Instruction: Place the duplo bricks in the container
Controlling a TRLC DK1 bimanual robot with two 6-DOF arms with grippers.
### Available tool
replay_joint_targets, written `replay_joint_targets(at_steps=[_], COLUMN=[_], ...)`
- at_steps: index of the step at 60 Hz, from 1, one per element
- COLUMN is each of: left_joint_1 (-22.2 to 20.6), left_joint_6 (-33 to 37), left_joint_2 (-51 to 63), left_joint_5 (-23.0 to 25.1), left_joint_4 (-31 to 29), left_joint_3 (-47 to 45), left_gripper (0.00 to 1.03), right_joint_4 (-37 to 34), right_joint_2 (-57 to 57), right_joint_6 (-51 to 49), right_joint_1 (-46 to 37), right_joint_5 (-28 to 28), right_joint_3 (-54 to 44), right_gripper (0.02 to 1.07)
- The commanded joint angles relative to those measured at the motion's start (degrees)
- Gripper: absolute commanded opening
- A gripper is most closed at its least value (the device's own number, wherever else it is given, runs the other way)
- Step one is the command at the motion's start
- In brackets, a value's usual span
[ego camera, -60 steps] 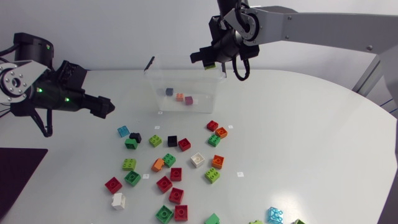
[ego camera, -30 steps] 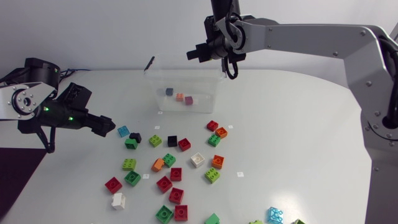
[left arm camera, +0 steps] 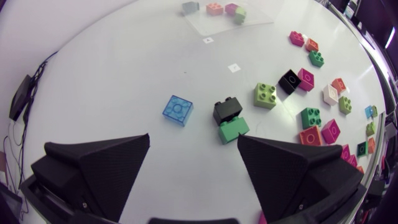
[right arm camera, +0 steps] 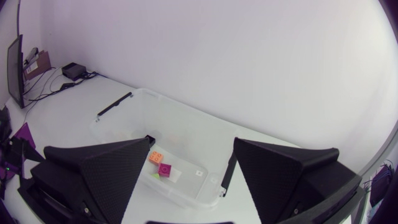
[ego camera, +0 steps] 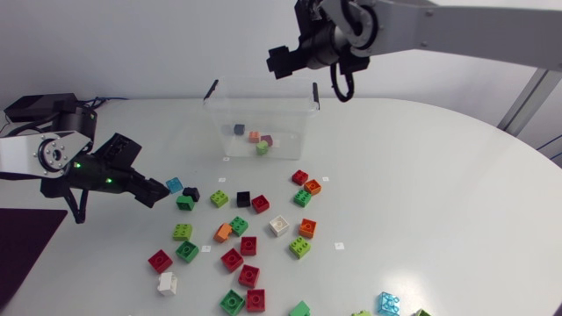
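From above, my left end effector (ego camera: 156, 191) sits low over the bench (ego camera: 421, 193), just beside a blue brick (ego camera: 175, 185). Loose bricks (ego camera: 248, 246) are scattered across the near middle of the bench. The clear container (ego camera: 215, 132) stands at the far side and holds four bricks: grey, orange, magenta and green. My right end effector (ego camera: 279, 63) hangs above its far rim.

From my left wrist, the left end effector (left arm camera: 193, 168) is released, with only bare bench between its fingers. Ahead of it lie the blue brick (left arm camera: 178, 110) and a black brick (left arm camera: 227, 110) touching a green brick (left arm camera: 233, 129). The container's bricks (left arm camera: 214, 9) show far ahead.

From my right wrist, the right end effector (right arm camera: 193, 180) is released and empty. The container (right arm camera: 186, 124) is below it, with bricks (right arm camera: 156, 157) at its near end.
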Motion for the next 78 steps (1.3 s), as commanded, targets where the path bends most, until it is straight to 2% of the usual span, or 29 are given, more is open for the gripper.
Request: replay_joint_targets(at_steps=[1, 7, 13, 23, 35, 49, 55, 58, 59, 61, 63, 69, 71, 78], left_joint_1=[0.7, 0.7, 1.5, 2.1, 2.2, 2.1, 2.1, 2.0, 2.0, 1.9, 1.8, 2.1, 2.5, 3.1], left_joint_6=[3.9, 9.8, 14.7, 19.1, 22.0, 23.9, 24.0, 24.0, 24.0, 24.2, 24.3, 25.7, 29.0, 32.2], left_joint_2=[2.9, 7.2, 14.2, 19.0, 23.3, 27.5, 28.7, 29.1, 29.1, 29.3, 29.3, 29.3, 29.6, 31.3], left_joint_5=[2.1, 4.2, 4.7, 4.9, 4.7, 4.8, 4.8, 4.8, 4.8, 4.8, 4.8, 5.8, 8.0, 9.3], left_joint_4=[0.2, -1.7, -8.4, -8.5, -11.4, -11.8, -11.9, -11.9, -11.8, -11.9, -11.8, -13.5, -17.2, -24.8], left_joint_3=[1.8, 6.1, 14.2, 18.5, 22.3, 24.1, 25.4, 25.8, 25.8, 25.8, 25.8, 26.1, 27.0, 30.1], left_gripper=[0.97, 0.96, 0.93, 0.91, 0.91, 0.81, 0.69, 0.56, 0.54, 0.42, 0.34, 0.29, 0.24, 0.2], right_joint_4=[-1.0, -0.9, -2.0, -2.1, -2.1, -1.4, -0.3, 0.5, 0.6, 1.0, 1.7, 3.6, 4.2, 5.0], right_joint_2=[-6.5, -12.5, -18.2, -25.6, -29.0, -30.3, -29.4, -28.9, -28.7, -28.2, -27.6, -24.3, -22.6, -18.3], right_joint_6=[-1.9, -2.9, -4.0, -6.7, -6.7, -6.7, -6.9, -7.2, -7.3, -7.3, -7.4, -7.8, -7.7, -6.2], right_joint_1=[0.9, 1.3, 1.9, 3.5, 4.3, 5.4, 6.2, 6.5, 6.6, 6.7, 6.8, 6.3, 5.7, 4.4], right_joint_5=[-0.6, -1.4, -4.0, -4.4, -5.6, -7.0, -7.2, -7.2, -7.2, -7.2, -7.2, -7.2, -7.2, -6.6], right_joint_3=[-6.3, -13.4, -20.1, -29.4, -36.7, -42.9, -45.0, -46.2, -46.3, -46.9, -47.4, -47.6, -47.3, -45.4], right_gripper=[1.03, 1.03, 1.03, 1.02, 1.02, 1.02, 1.02, 1.02, 1.02, 1.02, 1.02, 1.02, 1.02, 1.02])
